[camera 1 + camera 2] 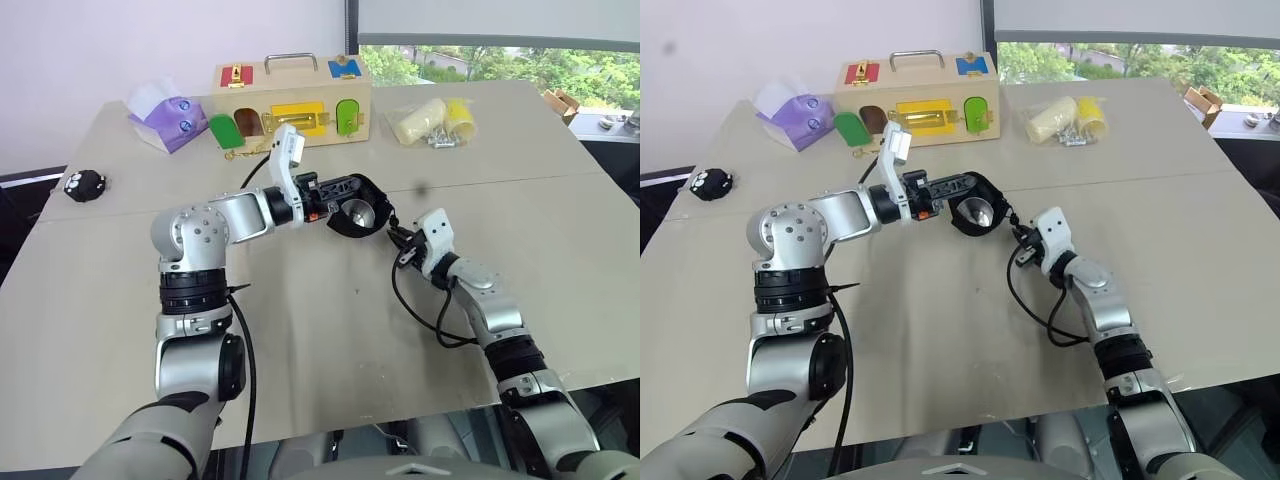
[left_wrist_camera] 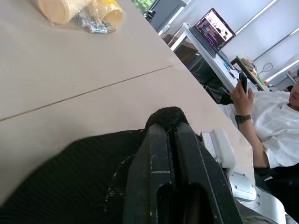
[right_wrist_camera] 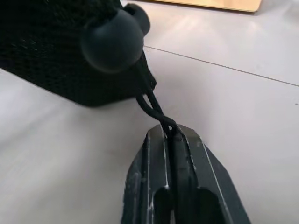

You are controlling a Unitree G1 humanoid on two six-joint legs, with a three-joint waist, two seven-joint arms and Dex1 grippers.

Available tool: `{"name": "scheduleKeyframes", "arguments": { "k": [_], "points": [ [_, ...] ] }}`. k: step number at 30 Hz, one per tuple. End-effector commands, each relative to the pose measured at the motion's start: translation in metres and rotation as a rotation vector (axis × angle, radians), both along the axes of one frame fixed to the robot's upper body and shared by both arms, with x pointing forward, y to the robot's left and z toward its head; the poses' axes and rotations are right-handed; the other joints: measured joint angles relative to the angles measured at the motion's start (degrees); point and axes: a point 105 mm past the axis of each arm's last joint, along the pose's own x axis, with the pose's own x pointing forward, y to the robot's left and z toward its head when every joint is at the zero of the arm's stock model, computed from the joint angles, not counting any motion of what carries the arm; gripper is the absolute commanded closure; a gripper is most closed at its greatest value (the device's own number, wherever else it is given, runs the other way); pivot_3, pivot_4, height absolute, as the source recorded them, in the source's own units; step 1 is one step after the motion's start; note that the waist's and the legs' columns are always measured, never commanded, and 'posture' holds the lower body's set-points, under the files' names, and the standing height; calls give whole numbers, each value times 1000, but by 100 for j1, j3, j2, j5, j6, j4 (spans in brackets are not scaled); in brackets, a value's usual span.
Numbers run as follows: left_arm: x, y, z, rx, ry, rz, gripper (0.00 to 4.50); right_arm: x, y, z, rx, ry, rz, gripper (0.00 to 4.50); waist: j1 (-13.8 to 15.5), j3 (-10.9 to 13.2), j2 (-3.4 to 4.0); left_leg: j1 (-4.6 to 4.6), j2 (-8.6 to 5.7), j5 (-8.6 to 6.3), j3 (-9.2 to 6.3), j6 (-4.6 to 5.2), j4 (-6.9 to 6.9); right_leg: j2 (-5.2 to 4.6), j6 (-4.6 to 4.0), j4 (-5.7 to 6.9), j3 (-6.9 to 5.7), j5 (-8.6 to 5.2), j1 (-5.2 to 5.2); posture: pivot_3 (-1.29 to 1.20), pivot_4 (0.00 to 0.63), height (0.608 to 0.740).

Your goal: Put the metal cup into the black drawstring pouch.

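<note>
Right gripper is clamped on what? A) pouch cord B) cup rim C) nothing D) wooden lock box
A: in the right wrist view the right gripper has its fingers shut on the cord running from the pouch; the cup sits inside the pouch mouth.

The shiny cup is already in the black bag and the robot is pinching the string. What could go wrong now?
The metal cup sits in the black drawstring pouch with the mouth wide open and tipped sideways, so it might slide back out. The right tool pinches only the thin cord, which could slip free when it pulls. The left tool grips just the pouch's edge, so a hard tug might yank the fabric loose.
</note>
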Motion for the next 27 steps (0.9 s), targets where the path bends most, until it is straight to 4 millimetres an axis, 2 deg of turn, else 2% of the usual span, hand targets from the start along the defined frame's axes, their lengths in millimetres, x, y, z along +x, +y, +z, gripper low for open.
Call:
{"name": "scheduleKeyframes", "arguments": {
  "k": [1,2,4,6,9,11,13,14,17,20,23,27],
  "points": [
    [-1,4,12,-26,-59,13,4500,11,-21,36,-27,-149,-106,4460,1,0,0,0,0,0,0,0,0,0,0,0,0,0,0,0,150,740],
    [0,4,11,-22,-56,18,4500,16,-28,49,-36,-211,-145,4460,1,0,0,0,0,0,0,0,0,0,0,0,0,0,0,0,150,740],
    [1,5,7,-3,-42,33,4500,25,-43,90,-22,-369,-249,4460,1,3,5,0,0,0,1,0,0,0,0,0,1,0,-1,0,150,740],
    [2,6,2,17,-27,46,4500,25,-44,135,57,-513,-253,4460,-12,5,6,0,-1,0,4,0,0,0,0,1,4,0,-3,0,150,740],
    [2,5,-1,49,-52,46,4500,16,-29,198,131,-679,-177,4460,-30,6,6,1,2,1,5,-1,-2,5,0,5,5,0,-6,0,150,740],
    [3,3,3,78,-151,47,4500,3,-10,235,160,-763,-86,4460,-25,5,5,1,5,2,2,-4,-14,8,-1,1,4,0,-9,0,150,740],
    [0,0,11,53,-234,28,4500,-9,9,257,165,-811,8,4460,-23,5,6,1,6,3,3,-5,-25,7,-1,-7,6,0,-13,0,150,740],
    [-2,-1,15,30,-261,19,4500,-14,15,262,161,-821,40,4460,-17,5,6,0,5,3,6,-5,-33,5,-1,-12,9,0,-15,0,150,740],
    [-9,-4,26,-37,-322,-37,3834,-27,39,265,114,-838,157,4500,9,5,5,-7,4,3,2,-5,-37,3,-1,-33,4,0,-14,0,150,740],
    [-14,-8,34,-5,-438,-51,2593,-35,56,258,39,-836,239,4500,5,5,6,-12,-2,3,3,-3,-37,-3,0,-39,5,0,-13,0,150,740],
    [-29,-15,50,-54,-551,-116,2593,-34,63,245,-37,-815,274,4500,5,5,6,-12,-2,3,3,-3,-37,-3,-1,-36,5,0,-15,0,150,740],
    [-35,-10,62,-90,-615,-129,2593,-28,60,238,-74,-793,260,4500,1,5,6,-11,0,3,0,-3,-36,-2,-1,-30,2,0,-15,0,150,740]
  ]
}}
